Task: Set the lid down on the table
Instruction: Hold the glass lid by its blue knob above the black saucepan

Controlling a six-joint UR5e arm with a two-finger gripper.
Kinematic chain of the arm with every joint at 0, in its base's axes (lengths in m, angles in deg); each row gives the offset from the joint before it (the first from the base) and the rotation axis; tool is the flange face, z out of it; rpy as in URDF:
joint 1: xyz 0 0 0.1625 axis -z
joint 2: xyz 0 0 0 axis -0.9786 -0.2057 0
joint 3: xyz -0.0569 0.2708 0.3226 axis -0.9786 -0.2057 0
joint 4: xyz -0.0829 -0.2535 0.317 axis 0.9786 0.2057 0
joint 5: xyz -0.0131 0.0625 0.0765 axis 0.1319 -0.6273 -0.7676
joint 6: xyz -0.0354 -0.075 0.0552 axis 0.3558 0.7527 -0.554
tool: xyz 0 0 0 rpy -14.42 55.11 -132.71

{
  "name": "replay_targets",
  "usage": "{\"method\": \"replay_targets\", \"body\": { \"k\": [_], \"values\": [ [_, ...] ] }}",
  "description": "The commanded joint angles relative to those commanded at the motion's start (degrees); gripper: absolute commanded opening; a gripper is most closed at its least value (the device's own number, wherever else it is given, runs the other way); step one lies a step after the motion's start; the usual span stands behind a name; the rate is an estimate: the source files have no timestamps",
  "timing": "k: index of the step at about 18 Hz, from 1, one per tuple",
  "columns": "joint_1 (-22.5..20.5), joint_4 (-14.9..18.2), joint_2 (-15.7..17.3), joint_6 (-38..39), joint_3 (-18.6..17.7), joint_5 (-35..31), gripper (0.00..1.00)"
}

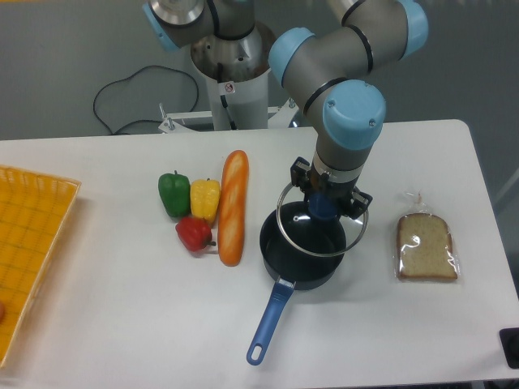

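Tool (324,203) clamped on the blue knob of the glass lid (322,229), held tilted just above the saucepan (302,247). Bagged bread slice (426,247) lies right of the saucepan, baguette (232,207) left. Risk: lid rim catching the saucepan during transfer, or landing on bread instead of bare worktop (389,324).

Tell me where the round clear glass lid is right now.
The round clear glass lid with the blue knob sits right of centre, held at its knob by the gripper over the dark blue-handled saucepan, between the baguette and the bagged bread slice.
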Motion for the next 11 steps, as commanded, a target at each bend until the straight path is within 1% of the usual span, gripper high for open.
{"method": "replay_targets", "body": {
  "k": [8,11],
  "values": [
    [-0.3,0.0,0.0,-0.1,-0.1,0.1,0.62],
    [-0.8,0.0,0.1,-1.8,-0.4,0.1,0.62]
  ]
}}
